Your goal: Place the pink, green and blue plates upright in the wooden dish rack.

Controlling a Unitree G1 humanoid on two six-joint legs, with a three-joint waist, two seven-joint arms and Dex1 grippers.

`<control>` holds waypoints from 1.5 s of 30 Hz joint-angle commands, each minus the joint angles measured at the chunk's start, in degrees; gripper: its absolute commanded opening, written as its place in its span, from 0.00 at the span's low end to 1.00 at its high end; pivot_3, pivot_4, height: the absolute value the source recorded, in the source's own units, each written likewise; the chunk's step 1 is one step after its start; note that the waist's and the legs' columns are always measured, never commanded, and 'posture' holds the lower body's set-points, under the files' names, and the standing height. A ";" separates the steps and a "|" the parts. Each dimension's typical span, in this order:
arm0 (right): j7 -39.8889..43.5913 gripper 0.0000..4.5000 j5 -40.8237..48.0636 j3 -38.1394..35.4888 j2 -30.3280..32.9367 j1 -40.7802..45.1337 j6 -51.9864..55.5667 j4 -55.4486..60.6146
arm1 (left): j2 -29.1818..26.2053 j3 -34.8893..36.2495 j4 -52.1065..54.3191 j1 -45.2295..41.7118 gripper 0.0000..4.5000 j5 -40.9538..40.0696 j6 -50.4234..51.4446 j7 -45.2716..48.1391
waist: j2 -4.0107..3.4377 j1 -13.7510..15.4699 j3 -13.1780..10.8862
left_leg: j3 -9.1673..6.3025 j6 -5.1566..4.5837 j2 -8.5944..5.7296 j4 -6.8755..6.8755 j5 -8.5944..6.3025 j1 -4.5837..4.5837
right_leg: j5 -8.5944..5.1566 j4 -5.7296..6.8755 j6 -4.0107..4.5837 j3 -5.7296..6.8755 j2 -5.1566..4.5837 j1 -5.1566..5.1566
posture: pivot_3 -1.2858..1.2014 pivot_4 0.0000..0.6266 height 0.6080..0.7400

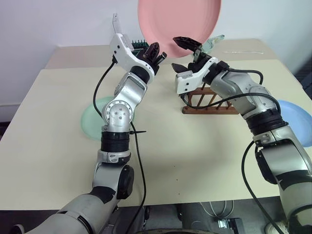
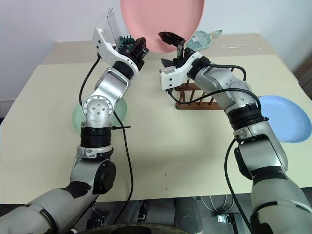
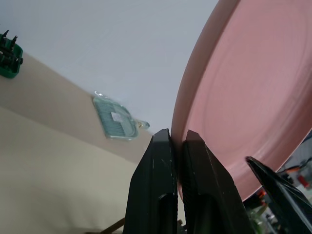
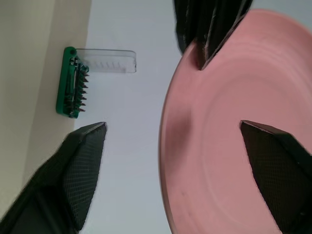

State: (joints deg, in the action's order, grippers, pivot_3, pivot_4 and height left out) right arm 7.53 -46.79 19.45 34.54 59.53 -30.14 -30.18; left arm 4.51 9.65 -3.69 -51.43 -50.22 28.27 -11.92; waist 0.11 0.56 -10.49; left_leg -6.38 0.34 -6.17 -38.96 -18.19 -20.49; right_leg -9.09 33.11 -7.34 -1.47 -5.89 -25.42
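Pink plate (image 1: 179,27) is sitting up in the air in front of the wall, standing on edge, and your left gripper (image 1: 155,52) is pinching its lower rim. In the left wrist view you're seeing both black fingers (image 3: 155,185) pressed tight on the rim with the plate's disc rising away past the fingertips.

Your right gripper (image 1: 184,53) is hanging just beside the left one, at the same lower edge of the plate, and its jaws are standing wide apart. In the right wrist view the plate's edge is sitting in the gap between the two spread fingers (image 4: 85,161), nearer the one that is clear of the pink face, and I can't tell whether either is touching it. The left gripper's tips are showing there too, clamped on the rim across from your right fingers.

Wooden dish rack (image 1: 207,100) is sitting on the table (image 1: 48,146) right under and behind your right forearm, below both grippers, with no plates in the part of it that's showing.

Green plate (image 1: 95,117) is lying flat on the table, mostly hiding behind your left arm, well below the left gripper. Blue plate (image 2: 285,117) is lying flat out past your right elbow, well apart from the right gripper.

Further back, a green bit holder (image 4: 70,83) with a clear lid is sitting behind the left gripper, and a clear packet (image 3: 116,124) is lying beyond the right one near the far table edge.
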 commanded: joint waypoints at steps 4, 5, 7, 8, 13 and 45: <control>0.05 0.23 1.72 -0.21 -0.35 1.75 0.09 0.54 | 0.99 -1.36 3.42 -0.65 0.00 4.06 -1.22 3.81 | 0.00 -0.02 0.00 | 0.00 0.00 0.00 0.00 0.00 0.00 | 0.00 0.00 0.00 0.00 0.00 0.00 | 0.52 0.24 1.00; 0.08 0.12 1.86 -0.27 -0.39 1.70 0.23 0.48 | 1.07 -1.42 3.45 -0.63 0.00 4.37 -1.06 4.22 | 0.00 -0.08 0.00 | 0.00 0.00 0.00 0.00 0.00 0.01 | 0.00 0.00 0.00 0.00 0.00 0.00 | 0.52 0.24 1.00; 0.00 0.01 2.02 -0.30 -0.34 1.70 0.56 0.35 | 1.48 -1.28 3.25 -0.52 0.00 4.69 -0.52 4.34 | 0.01 -0.28 -0.01 | 0.00 0.00 0.01 0.02 0.00 0.01 | 0.00 0.00 0.00 0.00 0.01 -0.01 | 0.52 0.24 1.00; 0.02 0.01 2.11 -0.30 -0.22 1.70 0.64 0.47 | 1.53 -1.28 3.20 -0.42 0.00 4.87 -0.03 4.44 | 0.01 -0.27 -0.01 | -0.01 0.00 0.02 0.02 0.00 0.00 | 0.00 0.00 0.00 0.00 0.02 -0.01 | 0.52 0.24 1.00; 0.29 0.01 2.77 -0.75 0.40 0.91 0.89 1.19 | 2.68 -0.55 3.40 0.39 0.00 3.64 2.46 4.67 | 0.01 -0.26 -0.01 | -0.01 0.00 0.02 0.03 0.00 0.00 | 0.00 0.00 0.00 0.00 0.01 -0.01 | 0.52 0.24 1.00; 38.44 0.00 104.61 -47.84 6.04 1.82 64.23 7.54 | -24.01 -3.15 4.82 8.16 0.99 12.41 -0.66 46.27 | -0.07 -1.16 -0.04 | -0.11 -0.11 0.23 0.15 -0.06 0.02 | 0.01 -0.01 0.04 0.01 0.02 -0.02 | 0.52 0.24 1.00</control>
State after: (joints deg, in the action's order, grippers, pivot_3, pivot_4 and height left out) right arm 46.29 52.04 -24.66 38.51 59.14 27.24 -23.02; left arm -18.00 5.75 0.17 -43.12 -37.80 29.26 30.63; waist 0.03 -0.60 -10.53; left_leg -6.49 0.21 -5.94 -38.81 -18.27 -20.48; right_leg -9.08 33.09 -7.30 -1.46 -5.87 -25.43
